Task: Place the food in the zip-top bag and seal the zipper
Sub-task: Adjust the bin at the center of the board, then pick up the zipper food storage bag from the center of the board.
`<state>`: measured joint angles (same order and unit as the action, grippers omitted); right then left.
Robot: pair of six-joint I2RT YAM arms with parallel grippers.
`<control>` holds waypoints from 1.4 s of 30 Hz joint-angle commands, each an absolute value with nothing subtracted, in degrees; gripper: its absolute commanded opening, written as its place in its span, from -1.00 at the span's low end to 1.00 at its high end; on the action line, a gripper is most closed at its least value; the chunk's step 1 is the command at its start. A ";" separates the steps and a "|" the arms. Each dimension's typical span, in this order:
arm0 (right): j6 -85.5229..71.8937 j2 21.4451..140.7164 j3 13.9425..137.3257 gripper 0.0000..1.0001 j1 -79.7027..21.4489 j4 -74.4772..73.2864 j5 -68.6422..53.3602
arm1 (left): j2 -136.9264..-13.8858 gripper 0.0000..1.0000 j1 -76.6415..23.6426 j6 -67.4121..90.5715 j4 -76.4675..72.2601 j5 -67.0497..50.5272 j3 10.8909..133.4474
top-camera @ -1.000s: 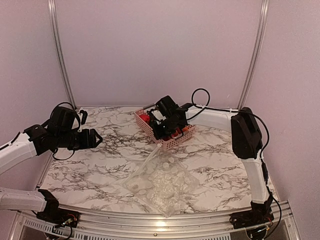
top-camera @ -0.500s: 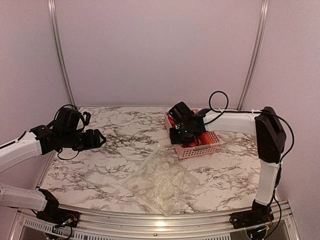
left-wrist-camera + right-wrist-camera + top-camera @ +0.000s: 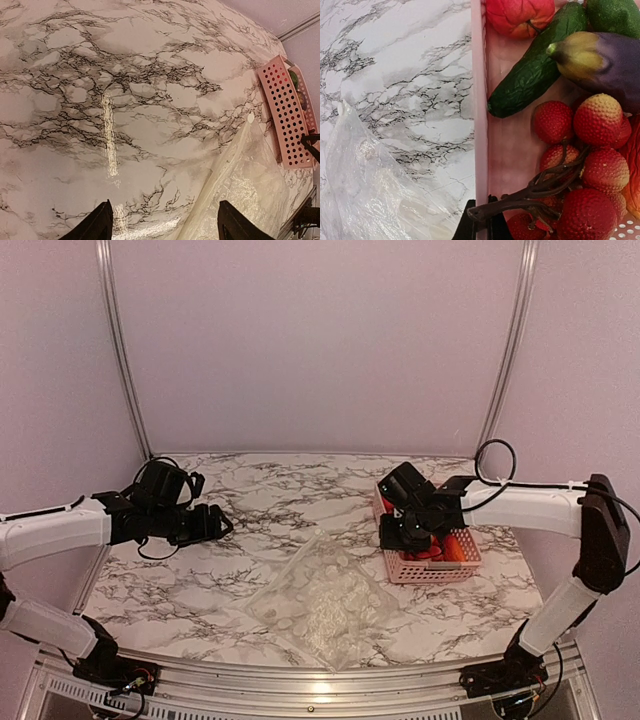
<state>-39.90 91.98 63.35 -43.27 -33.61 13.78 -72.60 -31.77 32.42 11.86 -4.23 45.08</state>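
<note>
Progress: early. 0 pieces of food are in the bag, so both filling and sealing are left, as I judge it.
Food: all of it that I can see lies in the basket: tomato, cucumber, eggplant, and a bunch of lychees on a brown stem. A bit of green pepper shows at the far corner.
Bag: flat on the table, left of the basket and nearer my bases. It is close to the basket but not touching, and looks empty.
Zipper: I cannot pick it out, nor tell whether the mouth is open.
Right gripper: at the basket's left wall. My fingers are pressed narrow with the pink rim between them, so I hold the basket and not any food.
Right arm: reached out from the right, elbow high, wrist tipped down over the basket.
Left gripper: well left of the basket, past the bag. My fingers are spread wide with nothing between them but bare marble.
Left arm: stretched low across the table, wrist aimed toward the basket.
Next, my guess: let go of the rim, then open the bag's mouth before picking any piece.
</note>
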 commanded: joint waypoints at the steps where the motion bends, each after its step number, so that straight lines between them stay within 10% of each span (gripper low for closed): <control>1: -40.33 89.60 61.37 -0.95 -43.38 -33.37 10.43 | -74.96 0.49 -32.66 31.96 8.07 -6.67 45.05; 9: -25.19 84.67 64.54 -0.05 -45.26 -32.02 -1.98 | -75.15 0.63 -32.87 28.19 5.75 -13.94 42.91; 18: -12.58 94.01 69.31 0.05 -45.92 -27.61 -13.47 | -74.96 0.71 -32.96 28.85 5.06 -23.62 39.57; 23: -11.17 103.66 76.77 0.48 -45.96 -28.94 -12.62 | -75.52 0.76 -32.96 28.61 5.99 -24.98 41.58; 37: -10.61 114.92 82.08 0.75 -45.86 -29.59 -12.66 | -78.54 0.80 -32.96 29.03 5.34 -26.07 41.73; 42: -8.25 116.29 80.41 0.54 -45.92 -26.07 -16.91 | -86.36 0.78 -32.96 28.78 2.87 -25.11 43.64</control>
